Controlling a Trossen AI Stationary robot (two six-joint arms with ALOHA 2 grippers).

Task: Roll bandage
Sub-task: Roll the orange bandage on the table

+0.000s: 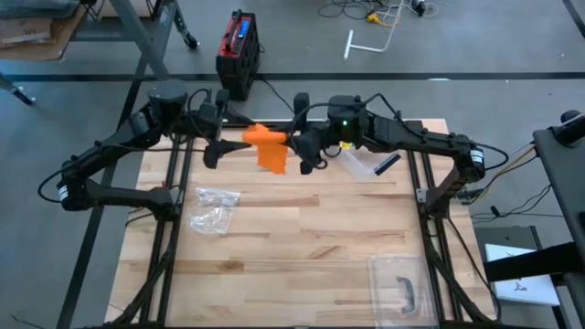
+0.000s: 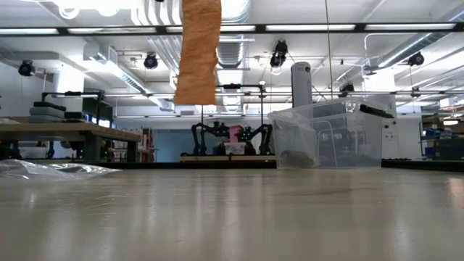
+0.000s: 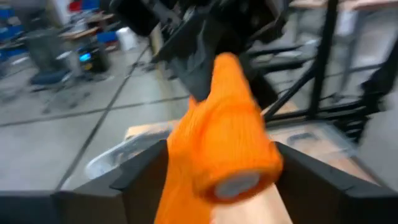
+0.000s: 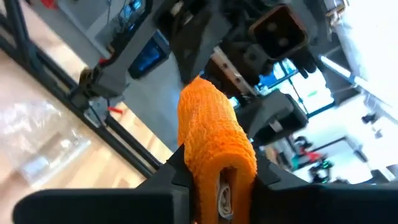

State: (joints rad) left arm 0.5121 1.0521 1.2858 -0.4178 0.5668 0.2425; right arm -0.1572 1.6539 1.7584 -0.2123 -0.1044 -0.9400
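The orange bandage (image 1: 262, 139) is held high above the far middle of the table, between my two grippers. It is partly rolled; its loose tail (image 2: 197, 51) hangs straight down, clear of the tabletop. My right gripper (image 1: 294, 146) comes from the table's right and is shut on the roll (image 4: 211, 124). My left gripper (image 1: 234, 142) comes from the left and is open, with a finger (image 3: 140, 174) on each side of the roll's other end (image 3: 233, 146); I cannot tell whether they touch it. My right gripper pinches the roll's end (image 4: 208, 165) between its two fingers, which come in level from the table's right and lie along the roll's axis. The roll is lifted clear of the table, and its unrolled tail hangs slack below it.
A crumpled clear plastic bag (image 1: 212, 208) lies left of the table's middle. A clear plastic box (image 1: 402, 288) stands near the front right corner. Another clear plastic box, with a black piece (image 1: 370, 164) on its rim, stands at the far right, under my right arm.
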